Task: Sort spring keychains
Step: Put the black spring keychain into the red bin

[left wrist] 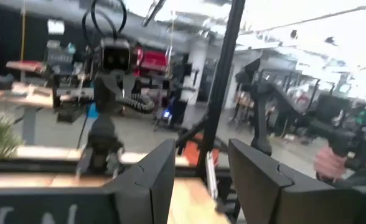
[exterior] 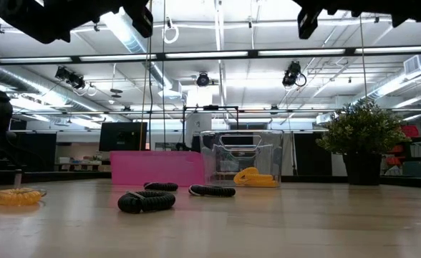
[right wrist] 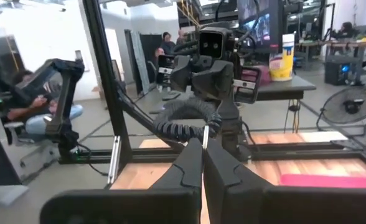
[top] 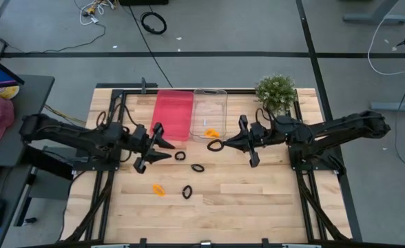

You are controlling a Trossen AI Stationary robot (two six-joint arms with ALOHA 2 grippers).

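My right gripper [top: 223, 144] is shut on a black spring keychain [top: 214, 145] and holds it in the air just in front of the clear bin [top: 210, 103], which has an orange keychain [top: 211, 133] in it. Beside that bin stands a pink bin [top: 173, 114]. On the table lie three black keychains [top: 180, 156] [top: 198, 167] [top: 187, 191] and an orange one [top: 159, 189]. My left gripper [top: 167, 150] hovers open and holds nothing, near the pink bin's front right corner, facing the right gripper. My right gripper pinches one stretch of the black keychain's coil [right wrist: 195, 129] between its two fingertips [right wrist: 192, 155]. The fingers lie level and point toward the table's left. The looped coil stands out beyond the fingertips, lifted clear of the table.
A potted plant [top: 276, 91] stands at the far right corner, behind the right arm. The two bins sit side by side at the far middle. Bare wood shows along the near edge [top: 257, 213]. People sit in the room beyond the table.
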